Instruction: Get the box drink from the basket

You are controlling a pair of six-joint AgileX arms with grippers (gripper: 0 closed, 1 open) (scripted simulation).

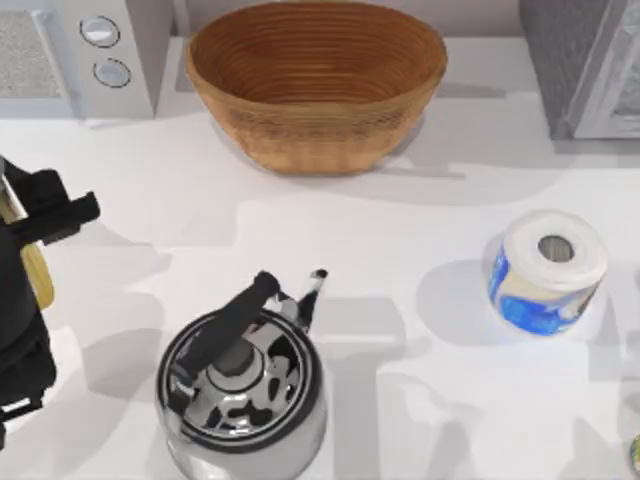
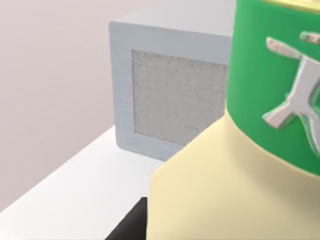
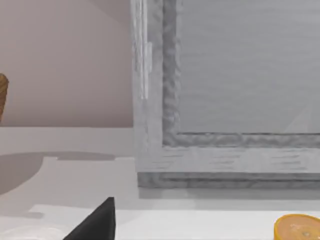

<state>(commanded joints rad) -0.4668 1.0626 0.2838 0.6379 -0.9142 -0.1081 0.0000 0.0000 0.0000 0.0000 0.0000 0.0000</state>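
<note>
The basket (image 1: pixel 315 110) stands at the back middle of the table, and its ribbed inside shows nothing in it; a sliver of its edge (image 3: pixel 2 95) appears in the right wrist view. The box drink (image 1: pixel 38 275) is a pale-yellow strip at the table's far left, held against my left gripper (image 1: pixel 30 240). The left wrist view has the box drink (image 2: pixel 215 200) very close, a green band around its pale-yellow body and a dark fingertip (image 2: pixel 127 225) beside its base. My right gripper (image 3: pixel 97 222) is parked off the table's right side and faces a grey cabinet.
A shiny steel kettle (image 1: pixel 240 385) stands front and left of middle. A white-and-blue paper roll (image 1: pixel 548 272) sits at the right. A grey appliance with two dials (image 1: pixel 80 50) is back left, a grey cabinet (image 1: pixel 590 60) back right. An orange round thing (image 3: pixel 297 230) lies near my right gripper.
</note>
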